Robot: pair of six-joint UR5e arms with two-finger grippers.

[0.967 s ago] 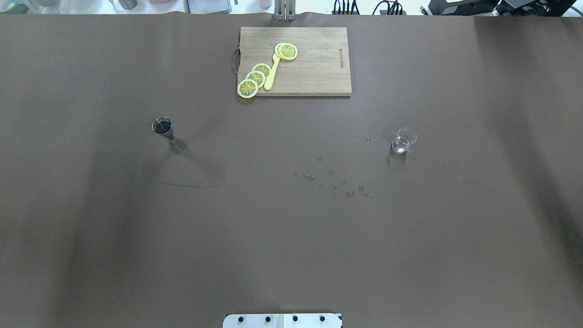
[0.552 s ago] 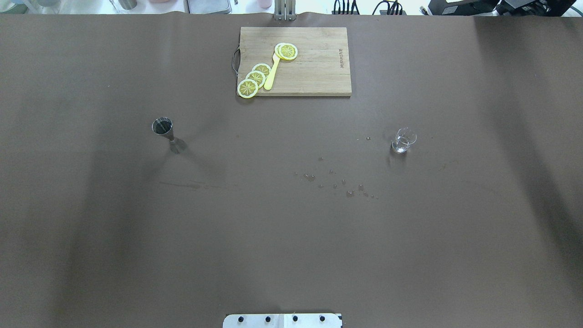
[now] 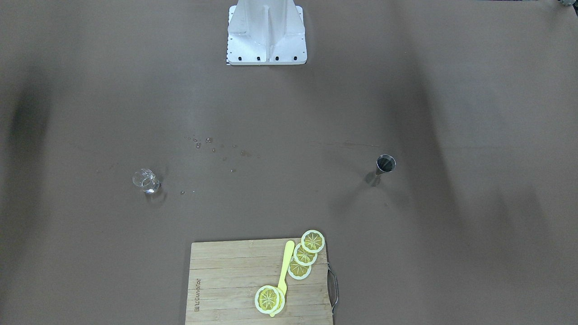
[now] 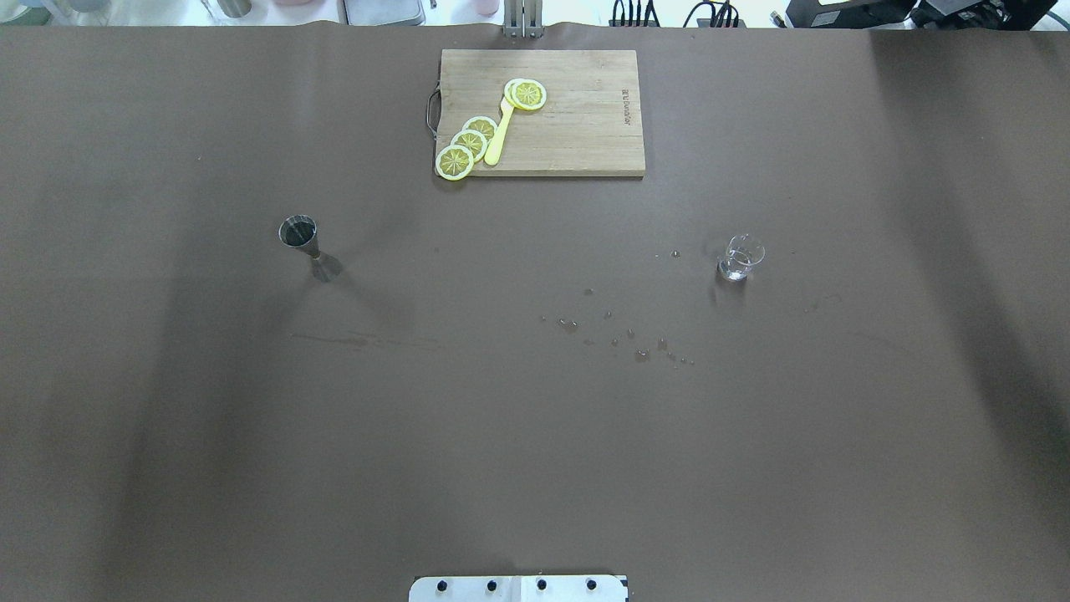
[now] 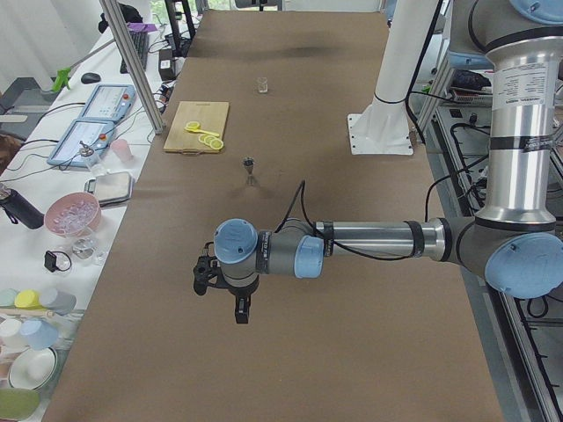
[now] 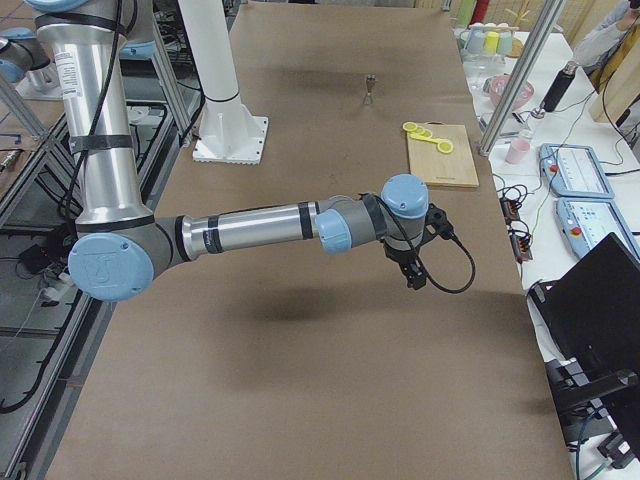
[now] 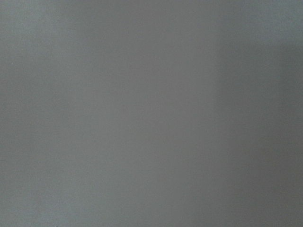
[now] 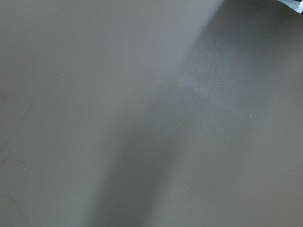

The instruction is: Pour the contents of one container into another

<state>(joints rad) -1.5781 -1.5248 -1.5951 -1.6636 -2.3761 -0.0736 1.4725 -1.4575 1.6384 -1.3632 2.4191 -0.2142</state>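
Nothing on the bench has shifted in the last second: the metal cup stands on the robot's left, the glass well apart on its right. Both look light. The glass seems fragile and slick, best held round its wall, and the metal cup at its narrow waist. The left tool and right tool hang far off; spread or pressed together, I cannot tell.

The left arm and right arm are silver tubes with grey joints capped in light blue. A black cable loops near the black right gripper; the left gripper is black too. The white base shows 4 dark screws.
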